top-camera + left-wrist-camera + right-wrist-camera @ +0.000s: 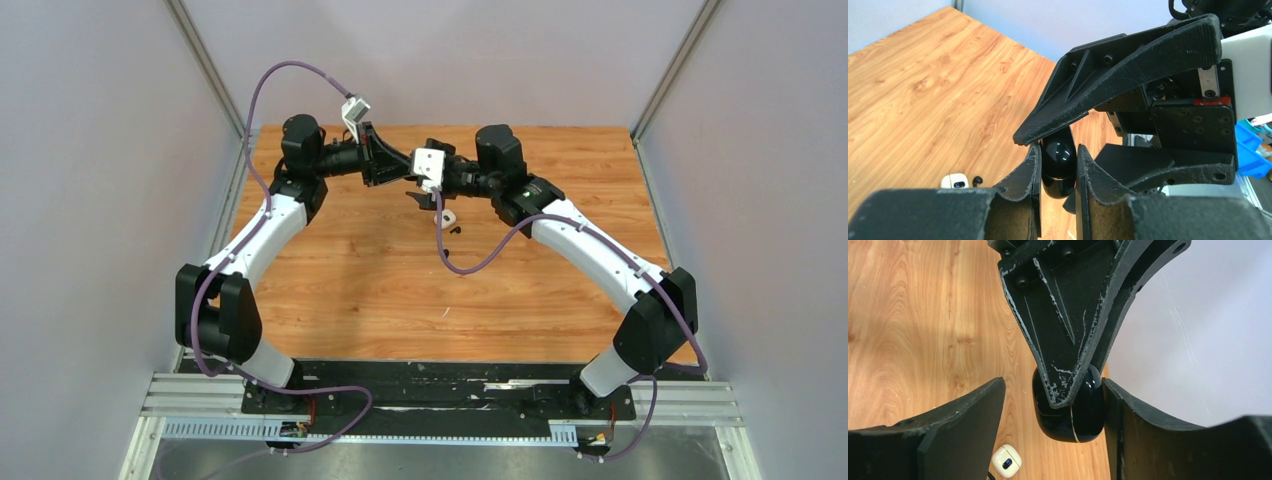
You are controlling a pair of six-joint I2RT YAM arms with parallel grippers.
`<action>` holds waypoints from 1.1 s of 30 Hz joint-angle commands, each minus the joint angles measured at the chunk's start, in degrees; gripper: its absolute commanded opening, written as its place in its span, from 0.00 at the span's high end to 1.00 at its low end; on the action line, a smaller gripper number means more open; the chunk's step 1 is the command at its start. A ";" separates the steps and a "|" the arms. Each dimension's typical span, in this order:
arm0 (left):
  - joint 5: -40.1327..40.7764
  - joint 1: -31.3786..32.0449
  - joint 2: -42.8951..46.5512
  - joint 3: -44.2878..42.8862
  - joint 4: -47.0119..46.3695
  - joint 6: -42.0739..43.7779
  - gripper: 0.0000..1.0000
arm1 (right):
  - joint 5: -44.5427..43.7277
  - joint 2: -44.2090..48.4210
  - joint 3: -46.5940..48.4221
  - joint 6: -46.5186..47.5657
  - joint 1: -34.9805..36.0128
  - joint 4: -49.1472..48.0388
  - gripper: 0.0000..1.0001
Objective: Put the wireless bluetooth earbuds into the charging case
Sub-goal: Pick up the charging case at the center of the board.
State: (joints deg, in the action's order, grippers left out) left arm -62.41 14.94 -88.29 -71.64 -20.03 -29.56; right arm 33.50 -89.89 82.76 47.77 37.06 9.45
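The glossy black charging case (1058,167), likely light and slippery, is clenched at its sides by the left gripper (1058,150), the right gripper (1052,385) is spread open, and a tiny black earbud (977,179) is seen on the wooden table (923,75).

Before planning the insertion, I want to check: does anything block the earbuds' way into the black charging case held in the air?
Yes. The black charging case looks closed, its seam shut, clamped in the left hand. A black earbud lies on the table beside a white case.
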 commanded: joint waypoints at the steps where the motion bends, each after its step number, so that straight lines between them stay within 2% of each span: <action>1: -2.51 -0.47 1.01 -2.32 -1.11 1.02 1.00 | -1.47 -0.90 2.06 3.31 -0.12 3.09 0.34; 8: -2.80 -0.66 0.98 -2.38 -1.04 0.00 1.00 | -4.24 0.06 0.22 3.77 -0.15 -0.22 0.48; 9: -2.80 -0.62 0.94 -2.37 -1.08 0.01 1.00 | -4.31 0.25 -0.25 3.82 -0.14 -0.89 0.51; 11: -2.84 -0.63 0.85 -2.37 -1.13 -0.28 1.00 | -4.40 0.56 -0.66 3.86 -0.14 -1.62 0.66; 14: -2.55 -0.59 0.84 -2.37 -1.23 -0.80 0.99 | -4.56 0.63 -0.78 2.49 -0.14 -2.68 0.73; 15: -2.37 -0.59 0.88 -2.37 -1.19 -0.87 0.91 | -4.74 0.52 -0.58 1.58 -0.14 -3.03 0.75; 16: -1.79 -0.60 0.95 -2.32 -0.70 -0.85 0.71 | -4.95 0.45 -0.33 0.65 -0.14 -3.23 0.76; 18: -0.97 -0.70 1.62 -1.94 0.20 -0.17 0.53 | -5.26 0.37 0.34 -1.02 -0.14 -3.66 0.78; 20: -0.93 -0.70 2.05 -1.11 -0.52 -0.32 0.47 | -5.36 0.47 0.51 -2.29 -0.14 -4.09 0.79; 24: -2.58 -1.10 2.54 1.25 -7.23 -4.03 0.46 | -5.44 0.83 0.15 -2.53 -0.14 -4.45 0.79; 29: -3.96 -1.23 2.43 1.45 -7.10 -3.99 0.45 | -5.62 1.07 0.12 -2.74 -0.16 -4.91 0.78; 33: -3.38 -1.23 2.27 1.54 -6.38 -3.80 0.36 | -5.20 1.38 -0.38 -2.75 -0.16 -6.18 0.77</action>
State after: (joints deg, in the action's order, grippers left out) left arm -64.93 14.09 -87.94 -70.52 -24.14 -32.95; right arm 28.10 -90.02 82.32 46.26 37.04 7.38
